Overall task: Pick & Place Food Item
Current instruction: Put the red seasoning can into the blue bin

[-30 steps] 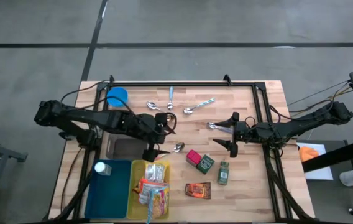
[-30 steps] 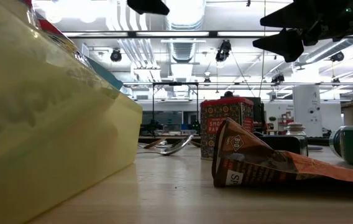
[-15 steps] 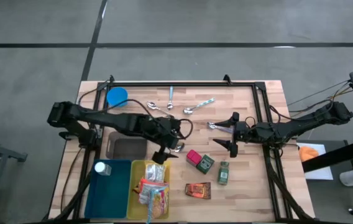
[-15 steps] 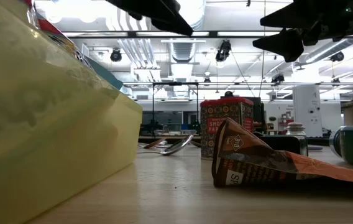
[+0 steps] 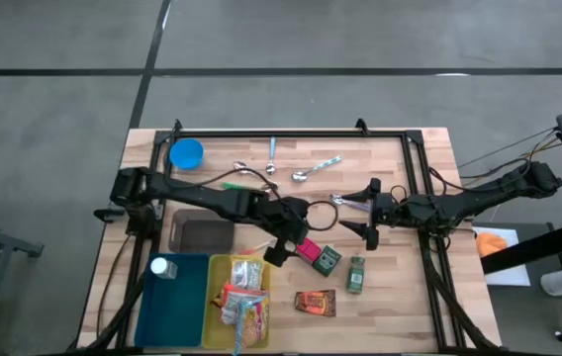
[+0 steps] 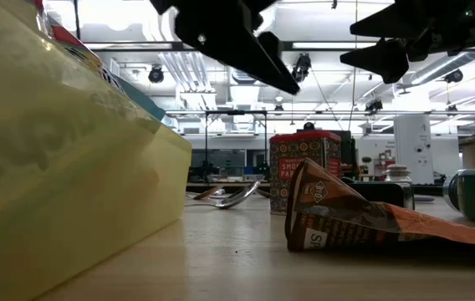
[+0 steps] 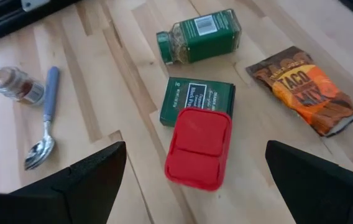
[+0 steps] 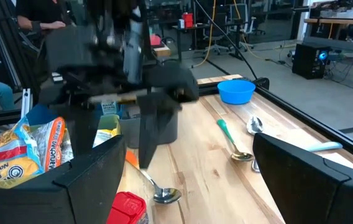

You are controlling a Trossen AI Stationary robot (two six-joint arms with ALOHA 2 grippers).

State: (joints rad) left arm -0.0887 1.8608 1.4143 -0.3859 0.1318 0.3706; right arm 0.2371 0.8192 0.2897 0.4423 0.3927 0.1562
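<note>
Red tin [image 7: 198, 148] beneath open left tool [image 5: 283, 240]

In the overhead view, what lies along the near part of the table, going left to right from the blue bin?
blue bin → yellow bin → taco mix packet → green spice jar

The high view looks straight down on the whole tabletop [image 5: 400, 168] from well above. The low view sits at tabletop height, very close to a yellow bin [image 6: 62, 167], facing level into the room. The left wrist view looks down closely on a red box [image 7: 199, 148]. The right wrist view faces across the tabletop, sharing that red box [image 8: 127, 208].
</note>
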